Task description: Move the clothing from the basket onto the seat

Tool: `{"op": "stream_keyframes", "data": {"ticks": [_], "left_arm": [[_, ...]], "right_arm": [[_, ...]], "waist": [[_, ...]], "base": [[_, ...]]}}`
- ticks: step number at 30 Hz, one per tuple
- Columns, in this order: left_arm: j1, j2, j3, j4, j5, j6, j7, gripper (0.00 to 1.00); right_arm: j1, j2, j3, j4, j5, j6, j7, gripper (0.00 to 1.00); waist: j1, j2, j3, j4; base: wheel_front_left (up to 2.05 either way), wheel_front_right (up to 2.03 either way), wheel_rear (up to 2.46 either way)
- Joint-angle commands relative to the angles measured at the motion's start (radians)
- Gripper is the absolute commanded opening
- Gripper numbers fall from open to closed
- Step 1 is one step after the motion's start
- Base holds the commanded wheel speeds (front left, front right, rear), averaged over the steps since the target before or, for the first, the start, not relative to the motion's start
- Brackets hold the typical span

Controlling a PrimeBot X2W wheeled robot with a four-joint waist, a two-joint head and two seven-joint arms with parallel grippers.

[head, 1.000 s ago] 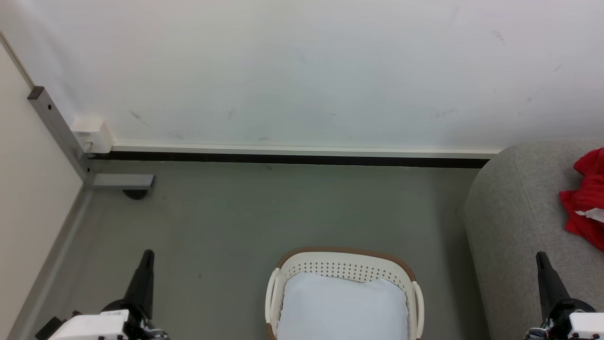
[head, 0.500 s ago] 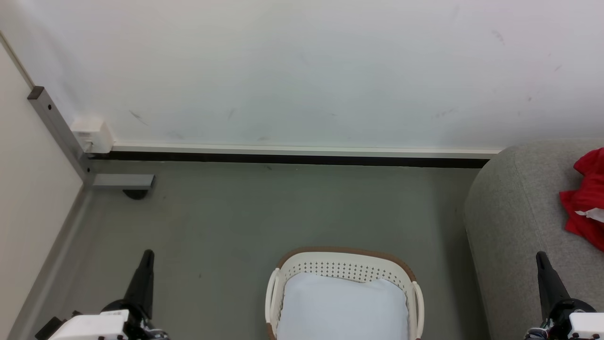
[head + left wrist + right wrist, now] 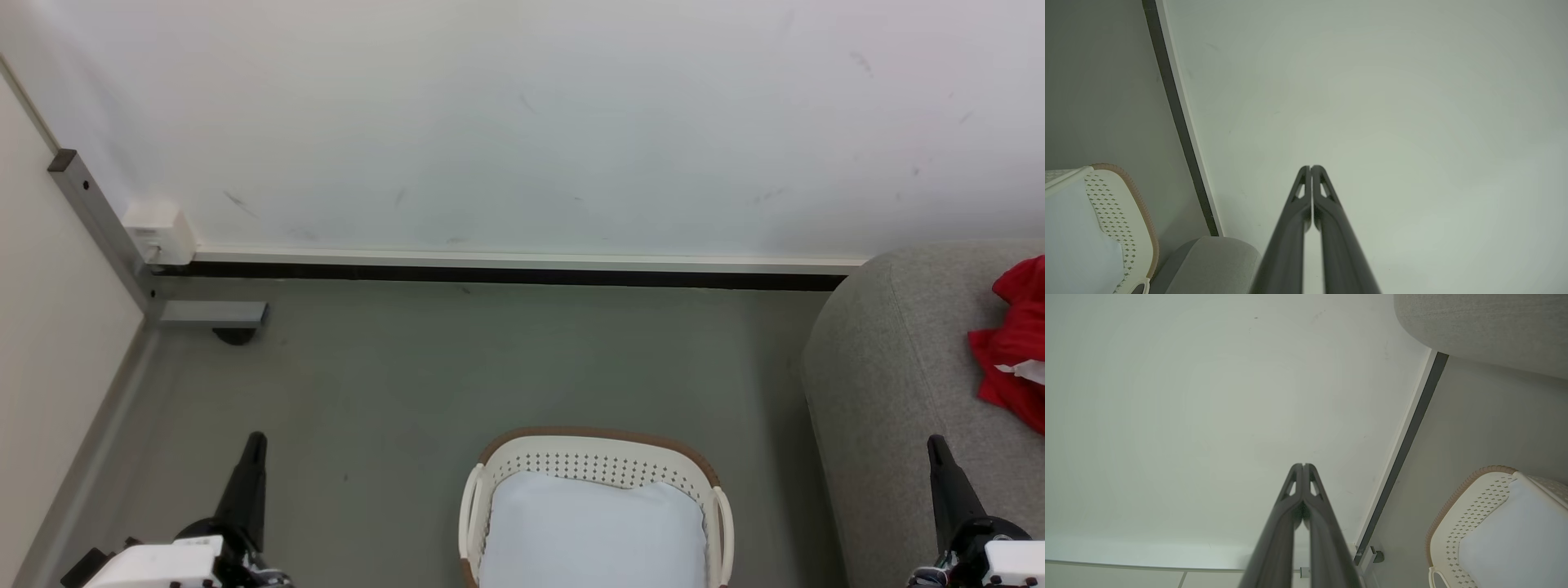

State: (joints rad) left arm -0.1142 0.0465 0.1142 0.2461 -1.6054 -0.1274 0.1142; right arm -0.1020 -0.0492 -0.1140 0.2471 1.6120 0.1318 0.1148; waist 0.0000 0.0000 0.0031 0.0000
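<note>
Judged done: clothing lies on seat, clear of basket.
Empty, closed together: left end effector, right end effector; next, likely standby.

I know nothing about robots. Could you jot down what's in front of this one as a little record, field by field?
clothing: red, lying on the grey seat
basket: on the floor, holds a pale cushion
left gripper: shut, empty
right gripper: shut, empty
task: looks done
</note>
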Motion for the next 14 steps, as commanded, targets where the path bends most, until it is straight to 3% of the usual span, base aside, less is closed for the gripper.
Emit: {"op": "stream_keyframes", "data": {"ticks": [1,14], "left_arm": [[0.011,0.007,0.002,-0.004,-0.014,-0.007,0.004,0.00],[0.011,0.007,0.002,-0.004,-0.014,-0.007,0.004,0.00]], "right_arm": [[-0.012,-0.001,-0.003,-0.005,0.001,-0.002,0.003,0.00],[-0.012,-0.001,-0.003,-0.005,0.002,-0.002,0.002,0.00]], "waist": [[0.0000,0.0000,0.000,0.000],[0.0000,0.0000,0.000,0.000]], "base": [[0.00,0.00,0.00],[0.00,0.00,0.00]]}}
